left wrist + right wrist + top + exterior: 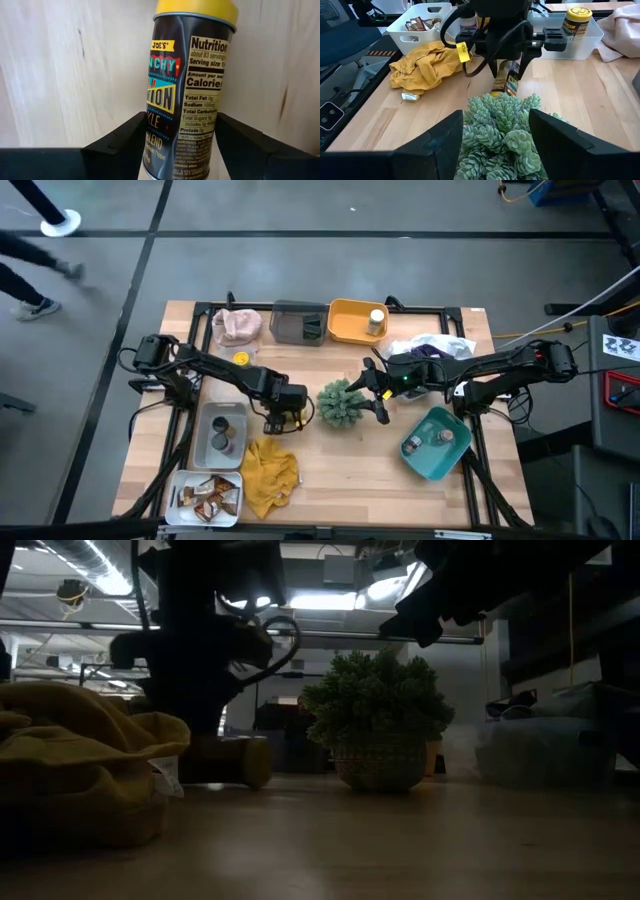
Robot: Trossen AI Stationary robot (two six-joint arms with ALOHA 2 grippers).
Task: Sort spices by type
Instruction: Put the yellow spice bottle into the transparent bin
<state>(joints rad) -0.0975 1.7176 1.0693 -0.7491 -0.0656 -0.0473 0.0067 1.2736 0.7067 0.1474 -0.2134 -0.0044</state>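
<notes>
A dark yellow-lidded spice jar [187, 95] lies on its side near the table's middle [284, 421], under my left gripper [283, 410], which is part open. In the low view the jar [228, 761] shows level at table height beside the mustard cloth [80, 760]. My right gripper [377, 393] hangs open just right of the green plant ball [342, 402] and above it, touching nothing; the plant [502, 130] fills the space ahead of its fingers. Other spices sit in bins: grey jars [221, 442], packets [212, 494], a yellow-lidded jar [376, 320]. My left gripper is over the jar's lower body [160, 145], near its base, with the two fingers [120, 147] part open, one on each side. The fingers come from above, pointing down. The jar lies roughly level with its lid [197, 10] away from the gripper; lifted or on the wood, I cannot tell.
Along the far edge stand a pink cloth [237, 325], a dark grey bin [298, 323], a yellow bin [345, 332] and a white bag [430, 346]. A grey tray [207, 420] and white tray [182, 480] sit near left, a teal bin [425, 465] near right. A yellow-lidded jar [241, 359] stands in a clear bin far left.
</notes>
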